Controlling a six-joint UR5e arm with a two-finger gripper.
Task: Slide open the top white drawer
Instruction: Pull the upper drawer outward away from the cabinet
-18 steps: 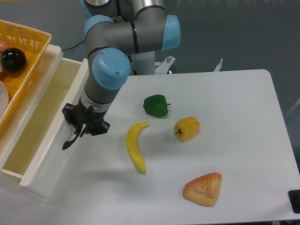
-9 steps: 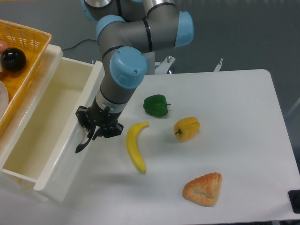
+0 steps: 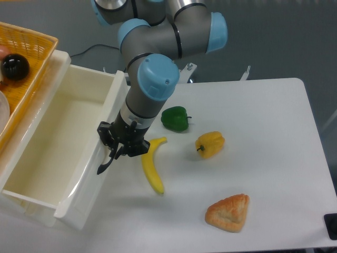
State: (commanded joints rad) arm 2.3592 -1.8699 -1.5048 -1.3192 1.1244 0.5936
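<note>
The top white drawer (image 3: 58,142) is a deep glossy box, pulled well out over the table's left side, and its inside is bare. Its curved black handle (image 3: 105,164) juts from the front panel (image 3: 93,167). My gripper (image 3: 117,150) is shut on that handle, with the arm reaching down from the back. The lower drawer is hidden under the top one.
A yellow basket (image 3: 31,50) holding a black ball (image 3: 14,67) sits on top of the cabinet at the far left. On the white table lie a banana (image 3: 152,164) just right of the gripper, a green pepper (image 3: 175,118), a yellow pepper (image 3: 210,144) and a pastry (image 3: 228,212).
The gripper has moved right and toward the table's front with the handle in it. The drawer has slid farther out, and its front panel now stands close to the banana.
</note>
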